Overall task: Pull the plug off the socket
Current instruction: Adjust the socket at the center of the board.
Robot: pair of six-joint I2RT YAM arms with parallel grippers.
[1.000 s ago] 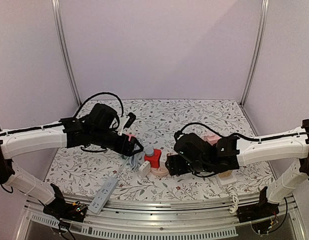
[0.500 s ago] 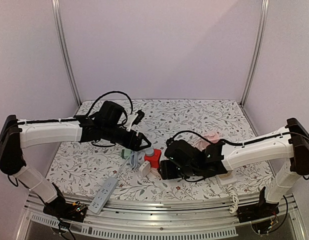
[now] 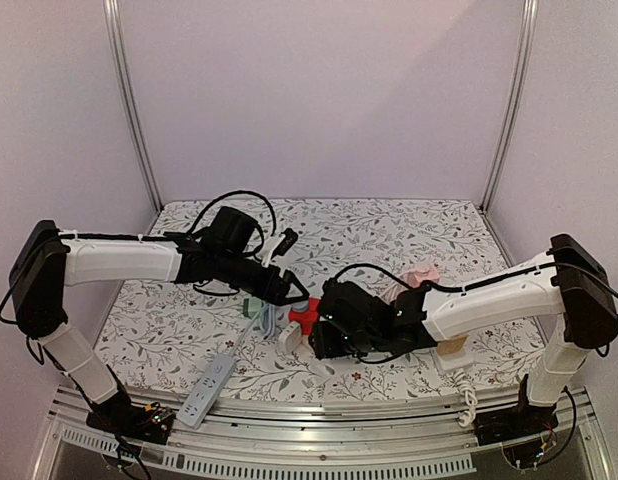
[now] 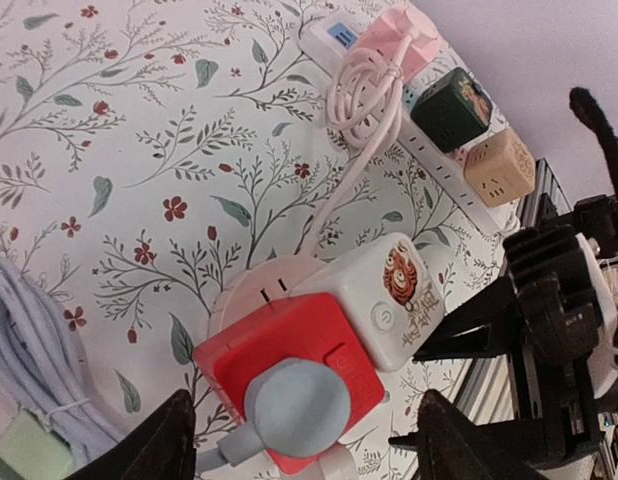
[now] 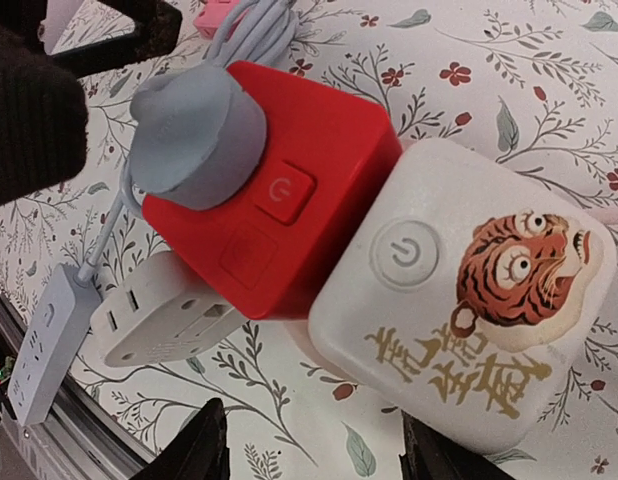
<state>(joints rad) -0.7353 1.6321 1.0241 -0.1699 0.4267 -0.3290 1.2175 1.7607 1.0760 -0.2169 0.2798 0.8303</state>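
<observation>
A: Top view?
B: Left arm's fingers [image 3: 286, 290] and right arm's fingers [image 3: 324, 338] sit either side of the red plastic cube socket [image 3: 305, 318], mid floral-print counter [image 3: 409, 225].
A: Left wrist?
B: Fingers spread, flanking the round grey plug [image 4: 296, 405] seated in the red cube. White tiger-print cube socket [image 4: 399, 305] touches the red one.
A: Right wrist?
B: Fingers spread, pinching nothing. Plug seated in the red cube.

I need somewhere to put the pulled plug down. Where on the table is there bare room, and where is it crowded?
Bare cloth lies along the back wall, and front-left between the left arm and the white power strip. The middle is crowded: red socket cube, left gripper, right gripper.
</observation>
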